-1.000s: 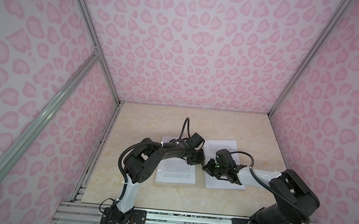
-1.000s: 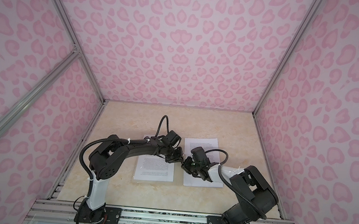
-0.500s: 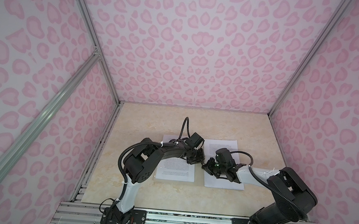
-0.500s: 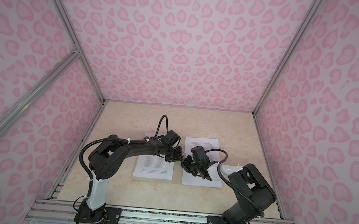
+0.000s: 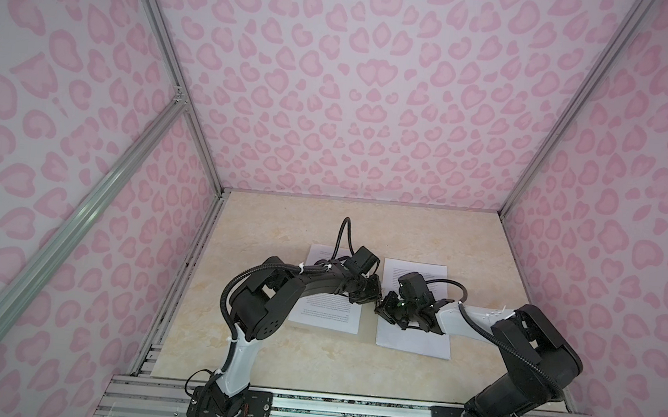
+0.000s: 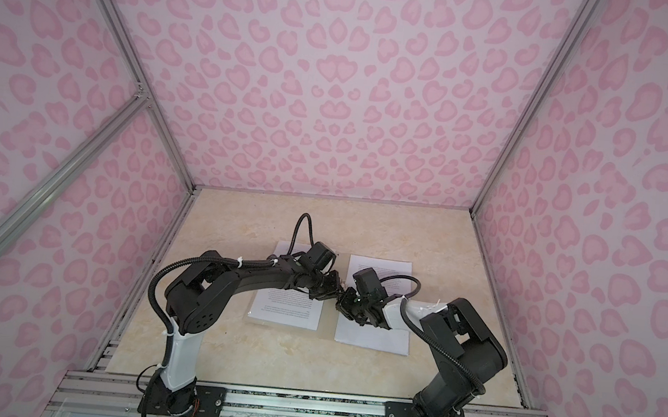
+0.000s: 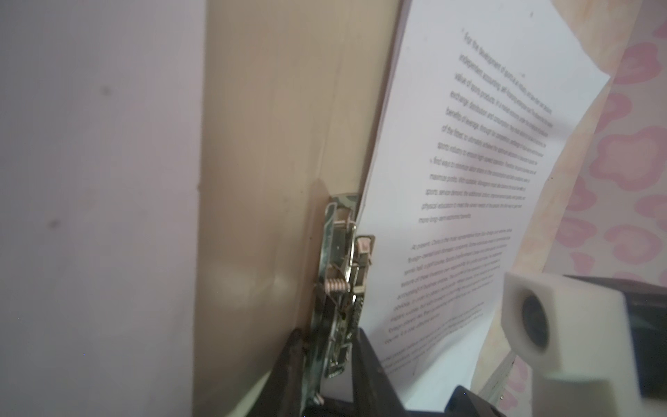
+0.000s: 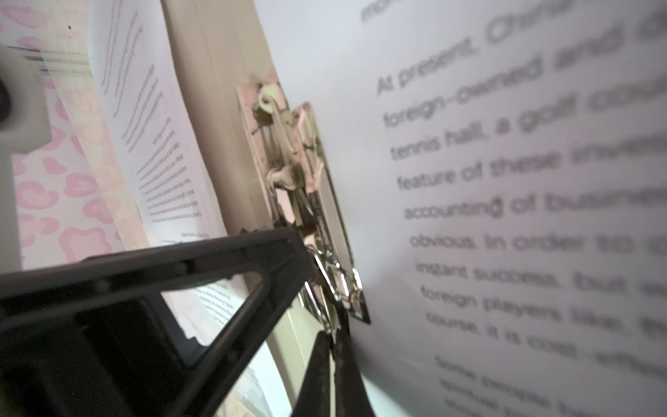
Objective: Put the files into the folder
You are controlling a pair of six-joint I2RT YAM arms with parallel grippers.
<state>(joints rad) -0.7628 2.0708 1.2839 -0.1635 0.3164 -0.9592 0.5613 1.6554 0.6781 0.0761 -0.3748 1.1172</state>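
Folder open mid-frame | clip along spine, between arms | left gripper astride it, hold unclear | right gripper closed at its end

Printed sheet in r. wrist view, blurred but legible line starts: "At present, China", "foreign-owned and", "tennis hall, a golf", "feature of these", "accounting of", "obvious. In order to", "instant success, but", "course, it is cost-". L. wrist view, page: "For the development of" and, lower, "At present"; rest too small. Other sheet and both top views: illegible.
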